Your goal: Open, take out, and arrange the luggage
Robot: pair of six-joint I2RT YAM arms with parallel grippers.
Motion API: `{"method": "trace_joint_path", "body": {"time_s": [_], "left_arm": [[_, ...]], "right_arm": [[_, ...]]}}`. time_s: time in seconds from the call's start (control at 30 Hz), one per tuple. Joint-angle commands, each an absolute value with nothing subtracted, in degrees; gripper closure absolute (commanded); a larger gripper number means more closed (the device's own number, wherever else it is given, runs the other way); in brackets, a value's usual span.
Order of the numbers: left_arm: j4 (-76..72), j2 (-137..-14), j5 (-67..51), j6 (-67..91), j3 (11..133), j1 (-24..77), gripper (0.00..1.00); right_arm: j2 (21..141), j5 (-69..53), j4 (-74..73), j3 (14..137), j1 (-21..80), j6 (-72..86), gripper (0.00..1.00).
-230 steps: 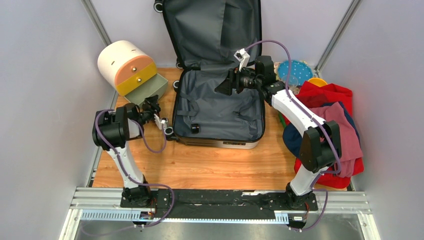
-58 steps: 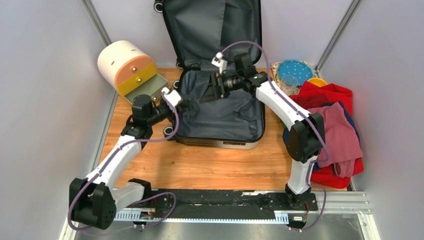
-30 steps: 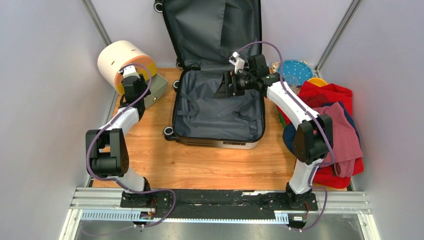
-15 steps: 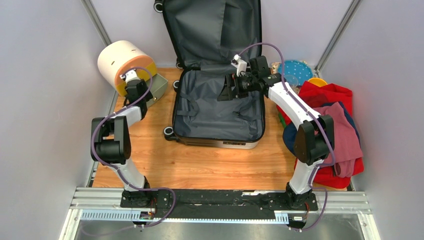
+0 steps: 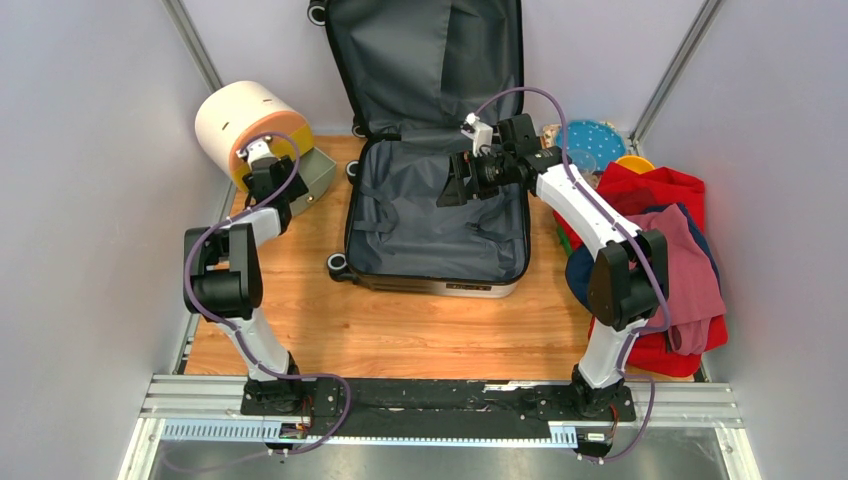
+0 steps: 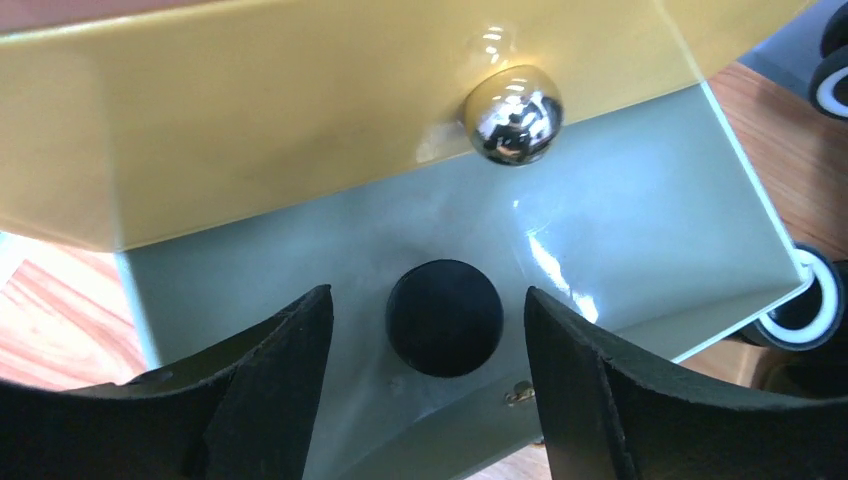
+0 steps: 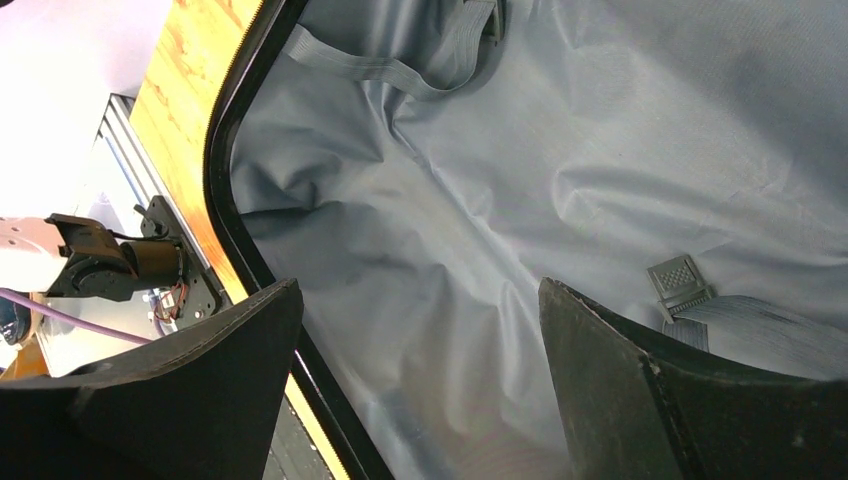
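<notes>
words: we can read none | numbers: none | signs, labels or brands: none, not even on the open luggage

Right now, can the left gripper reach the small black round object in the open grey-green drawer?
Likely yes: the left gripper hangs open over the small black round object in the grey-green drawer, and the yellow drawer above leaves it uncovered.
</notes>
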State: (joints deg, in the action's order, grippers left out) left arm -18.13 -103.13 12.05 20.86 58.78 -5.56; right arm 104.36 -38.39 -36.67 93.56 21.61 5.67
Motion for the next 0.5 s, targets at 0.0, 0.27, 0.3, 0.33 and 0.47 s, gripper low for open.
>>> {"method": "trace_joint_path", "body": {"time_s": [0.0,0.27,0.3,0.33,0.47], "left_arm": [[-17.5,-101.7,8.9,21.7,61.3,-6.3,0.21],[-21.2,-92.1,0.8,15.6,55.4,-6.9,0.22],[-21.7,-89.3,-1.3,14.9,54.2,-6.9,0.23],[-22.8,-88.0,-2.4,14.2,53.3,-7.1,0.23],[-21.2,-83.2,-8.3,9.5,49.9,-8.1,0.29]], "right_arm": [[101.9,-37.8,-36.2,93.5,21.4,4.2,0.09],[103.3,-40.1,-37.2,91.7,23.0,0.2,0.15],[103.7,-40.1,-37.6,91.8,23.4,0.2,0.17],[105.0,-39.6,-38.1,91.9,24.3,-2.1,0.23],[109.1,-39.1,-39.7,93.2,27.0,-3.7,0.38]]}}
